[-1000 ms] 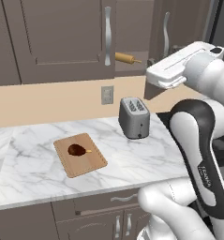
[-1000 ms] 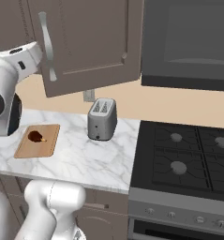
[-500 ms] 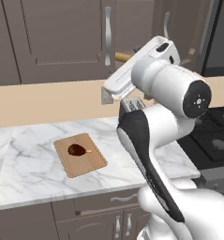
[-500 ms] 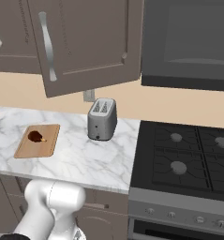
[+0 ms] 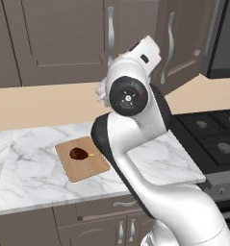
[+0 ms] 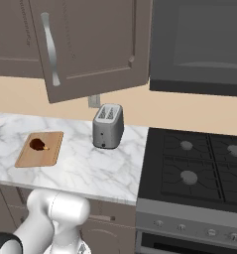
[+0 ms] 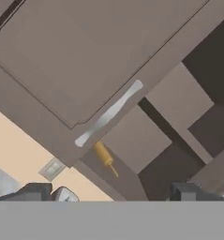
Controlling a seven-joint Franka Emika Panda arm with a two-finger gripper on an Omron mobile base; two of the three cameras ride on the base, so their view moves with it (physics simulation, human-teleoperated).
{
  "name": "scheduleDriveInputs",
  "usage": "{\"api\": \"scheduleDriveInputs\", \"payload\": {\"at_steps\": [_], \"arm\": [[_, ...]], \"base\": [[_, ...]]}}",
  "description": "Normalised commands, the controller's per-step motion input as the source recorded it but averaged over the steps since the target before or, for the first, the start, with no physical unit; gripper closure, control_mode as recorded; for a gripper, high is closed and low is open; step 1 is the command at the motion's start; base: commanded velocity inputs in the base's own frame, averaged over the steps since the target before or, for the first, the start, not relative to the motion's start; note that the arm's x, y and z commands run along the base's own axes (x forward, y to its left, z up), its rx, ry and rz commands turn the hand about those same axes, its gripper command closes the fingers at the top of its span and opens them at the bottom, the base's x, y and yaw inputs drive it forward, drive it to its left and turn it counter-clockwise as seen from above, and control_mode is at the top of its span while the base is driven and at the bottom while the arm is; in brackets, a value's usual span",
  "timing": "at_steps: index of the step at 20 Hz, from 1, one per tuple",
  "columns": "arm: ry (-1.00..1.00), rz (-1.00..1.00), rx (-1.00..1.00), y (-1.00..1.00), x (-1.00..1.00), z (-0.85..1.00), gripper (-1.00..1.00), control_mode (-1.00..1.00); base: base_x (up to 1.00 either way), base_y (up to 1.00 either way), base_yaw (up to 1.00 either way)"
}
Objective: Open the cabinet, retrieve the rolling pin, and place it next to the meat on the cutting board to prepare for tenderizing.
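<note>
Cutting board (image 5: 83, 159) sits over on the left of the marble counter (image 5: 25, 168) with the meat (image 5: 79, 153) lying on it. Moving right, there's a toaster (image 6: 108, 126) beside the stove (image 6: 199, 163). Up above, the cabinet (image 6: 90, 44) has its right door swung out, and in the hand view the rolling pin (image 7: 105, 157) pokes out of the cabinet's lower compartment, just past the closed door's handle (image 7: 108, 114). Gripper (image 7: 115, 193) has its fingers spread wide, holding nothing
</note>
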Motion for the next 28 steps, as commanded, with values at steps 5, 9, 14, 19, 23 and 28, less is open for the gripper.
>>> {"api": "scheduleDriveInputs", "payload": {"at_steps": [5,9,14,19,23,28], "arm": [[0.07,-0.34,-0.05,-0.40,0.14,-0.13,-1.00,-1.00],[0.06,-0.29,-0.02,-0.48,0.19,-0.11,-1.00,-1.00],[0.12,-0.20,-0.01,-0.22,0.19,-0.10,-1.00,-1.00],[0.02,-0.03,-0.03,0.00,0.27,-0.19,-1.00,-1.00],[0.00,0.00,-0.06,0.00,0.17,-0.18,-1.00,-1.00],[0.00,-0.01,-0.04,-0.10,0.05,-0.09,-1.00,-1.00]], "base": [[0.00,0.00,0.00],[0.00,0.00,0.00],[0.00,0.00,0.00],[0.00,0.00,0.00],[0.00,0.00,0.00],[0.00,0.00,0.00]]}}
